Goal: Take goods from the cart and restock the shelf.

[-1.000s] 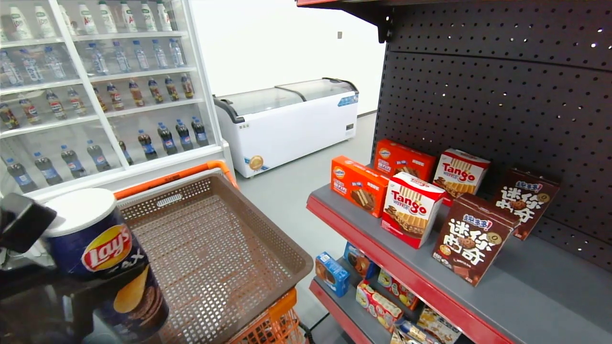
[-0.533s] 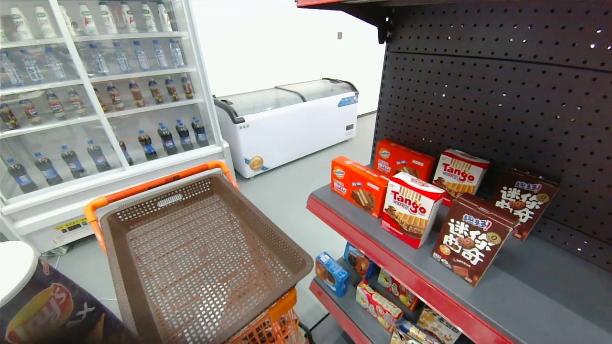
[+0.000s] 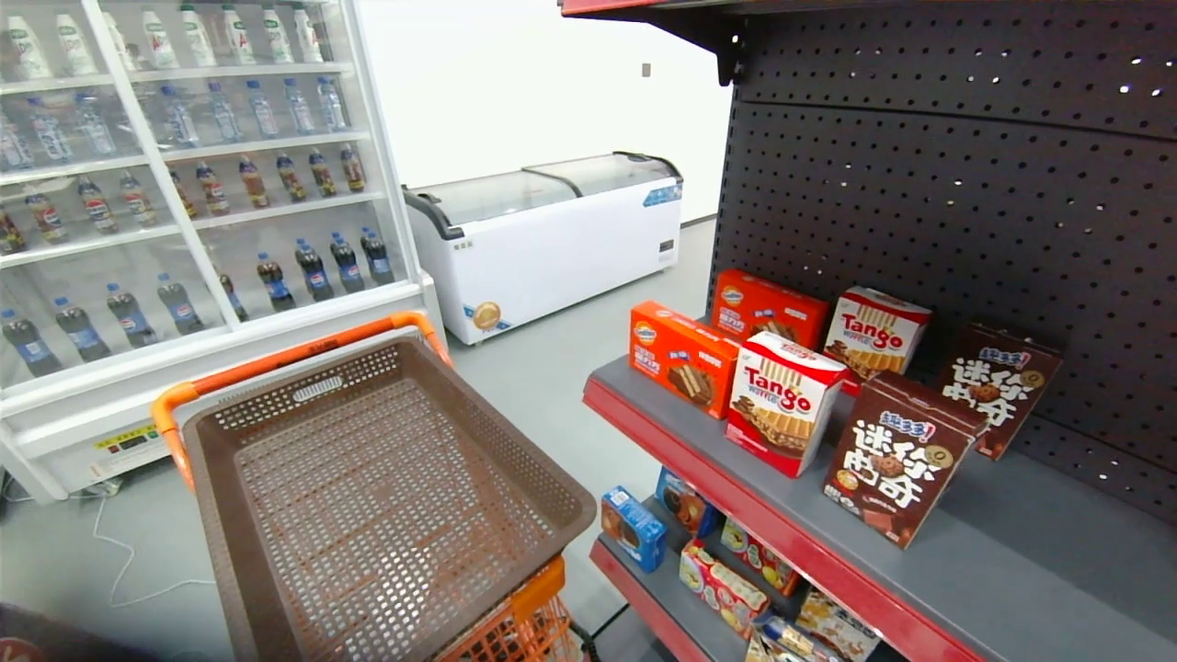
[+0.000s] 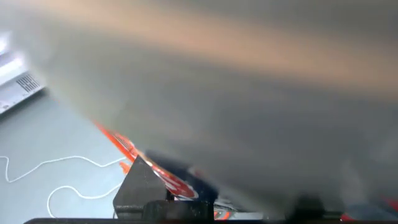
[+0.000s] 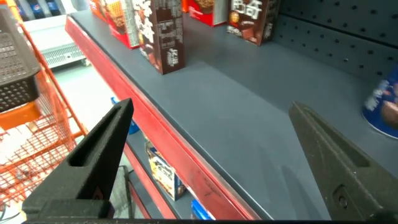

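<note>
Dark can (image 3: pixel 55 634), red mark, apparently chips; brown cart basket (image 3: pixel 515 450) perforated.

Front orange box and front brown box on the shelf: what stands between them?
A red-and-white wafer box stands upright between them on the grey shelf, seen in the head view.

Bright, even indoor light. Pale reflections on cooler doors (image 3: pixel 119 230). Head view bows at frame edges. Left wrist view smeared, mostly grey blur.

brown perforated basket (image 3: pixel 368 496), orange cart handle (image 3: pixel 167 402), grey red-edged shelf (image 3: pixel 1039 561), black pegboard (image 3: pixel 919 184), orange boxes (image 3: pixel 682 357)
</note>
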Motion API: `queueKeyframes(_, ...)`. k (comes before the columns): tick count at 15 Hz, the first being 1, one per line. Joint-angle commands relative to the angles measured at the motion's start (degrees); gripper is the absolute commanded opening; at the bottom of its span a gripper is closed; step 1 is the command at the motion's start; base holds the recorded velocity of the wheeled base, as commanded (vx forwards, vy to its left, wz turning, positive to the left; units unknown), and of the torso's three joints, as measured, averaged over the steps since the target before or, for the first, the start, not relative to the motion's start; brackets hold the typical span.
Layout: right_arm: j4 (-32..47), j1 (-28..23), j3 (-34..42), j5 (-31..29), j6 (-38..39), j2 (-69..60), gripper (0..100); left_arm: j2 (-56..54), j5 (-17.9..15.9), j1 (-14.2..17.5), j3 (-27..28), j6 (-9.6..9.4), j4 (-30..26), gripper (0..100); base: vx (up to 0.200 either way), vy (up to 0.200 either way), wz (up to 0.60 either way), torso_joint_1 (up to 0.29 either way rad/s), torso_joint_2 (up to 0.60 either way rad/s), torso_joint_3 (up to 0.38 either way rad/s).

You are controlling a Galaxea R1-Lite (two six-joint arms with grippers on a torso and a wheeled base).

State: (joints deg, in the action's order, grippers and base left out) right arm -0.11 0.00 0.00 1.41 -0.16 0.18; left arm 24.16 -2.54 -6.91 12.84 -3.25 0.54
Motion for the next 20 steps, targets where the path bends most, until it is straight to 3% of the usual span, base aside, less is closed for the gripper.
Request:
queueKeyframes(1, -0.07, 0.00, 0.00, -0.01, -0.02, 0.08, 100, -3.95, -0.01, -0.03, -0.09, 0.00, -1.33, 0, 0.000, 0.000, -0.60, -0.012, 0.00, 0.002)
queueKeyframes(4, -0.07, 0.00, 0.00, -0.01, -0.02, 0.08, 100, -6.76, -0.10, -0.12, -0.27, 0.27, -3.88, 0, 0.000, 0.000, -0.60, 0.006, 0.00, 0.002)
queueKeyframes(18, -0.07, 0.00, 0.00, -0.01, 0.07, 0.08, 100, -7.55, -0.45, -0.65, -1.15, 0.44, -4.23, 0, 0.000, 0.000, -0.60, 0.001, 0.00, 0.003)
queueKeyframes(20, -0.07, 0.00, 0.00, -0.01, 0.07, 0.08, 100, -7.55, -0.45, -0.65, -1.06, 0.44, -4.23, 0, 0.000, 0.000, 0.00, 0.000, 0.00, 0.000)
